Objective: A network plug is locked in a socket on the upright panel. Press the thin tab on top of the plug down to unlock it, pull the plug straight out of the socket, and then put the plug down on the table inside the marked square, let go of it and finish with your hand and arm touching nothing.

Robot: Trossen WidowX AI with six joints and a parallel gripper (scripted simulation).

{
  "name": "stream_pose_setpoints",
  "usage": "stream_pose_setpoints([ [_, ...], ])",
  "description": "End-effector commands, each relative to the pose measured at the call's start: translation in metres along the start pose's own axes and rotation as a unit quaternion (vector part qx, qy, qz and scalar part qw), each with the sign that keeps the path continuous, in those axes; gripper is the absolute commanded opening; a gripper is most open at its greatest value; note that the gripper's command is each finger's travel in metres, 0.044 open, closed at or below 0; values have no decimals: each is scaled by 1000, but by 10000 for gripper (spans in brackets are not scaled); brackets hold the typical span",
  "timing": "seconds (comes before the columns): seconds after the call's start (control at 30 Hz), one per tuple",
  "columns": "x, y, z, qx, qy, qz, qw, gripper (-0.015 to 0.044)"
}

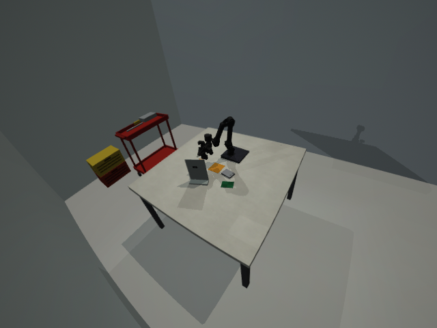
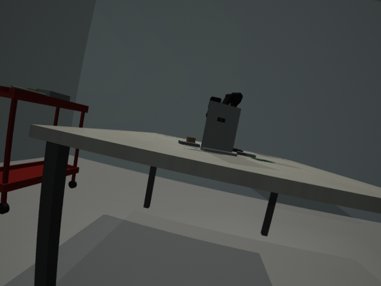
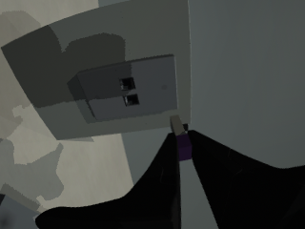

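The grey upright panel (image 1: 196, 170) (image 2: 221, 132) (image 3: 102, 45) stands on the table (image 1: 225, 219) (image 2: 129, 144). Its socket block (image 3: 152, 86) shows two small dark openings side by side. My gripper (image 3: 181, 137) (image 1: 203, 151) is shut on the small plug (image 3: 185, 148), which has a purple body and a pale tip. The plug is out of the socket, a short way from the panel's face and off to one side of the openings. In the exterior view the gripper (image 2: 233, 98) is mostly hidden behind the panel's top edge. An orange square patch (image 1: 216, 167) lies on the table beside the panel.
A flat grey block (image 1: 227, 173) and a green patch (image 1: 227, 184) (image 2: 265, 160) lie near the orange one. The arm's black base (image 1: 235, 154) sits behind them. A red cart (image 1: 146, 141) (image 2: 18, 148) and a yellow-and-red toolbox (image 1: 107, 165) stand off the table.
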State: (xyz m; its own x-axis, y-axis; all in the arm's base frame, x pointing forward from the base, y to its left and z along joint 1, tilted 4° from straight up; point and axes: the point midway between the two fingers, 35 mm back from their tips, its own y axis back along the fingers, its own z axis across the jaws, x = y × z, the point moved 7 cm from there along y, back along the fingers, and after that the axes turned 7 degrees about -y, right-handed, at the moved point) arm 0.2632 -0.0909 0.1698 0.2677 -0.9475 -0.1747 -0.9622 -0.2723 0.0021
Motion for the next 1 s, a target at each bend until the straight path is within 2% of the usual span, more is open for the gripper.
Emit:
stream_pose_setpoints([
  [0.0, -2, 3, -6, 0, 2, -3, 1000, 0],
  [0.27, -5, 5, -11, -7, -5, 1, 1000, 0],
  [0.97, -31, -3, 7, -125, -81, 61, 987, 0],
])
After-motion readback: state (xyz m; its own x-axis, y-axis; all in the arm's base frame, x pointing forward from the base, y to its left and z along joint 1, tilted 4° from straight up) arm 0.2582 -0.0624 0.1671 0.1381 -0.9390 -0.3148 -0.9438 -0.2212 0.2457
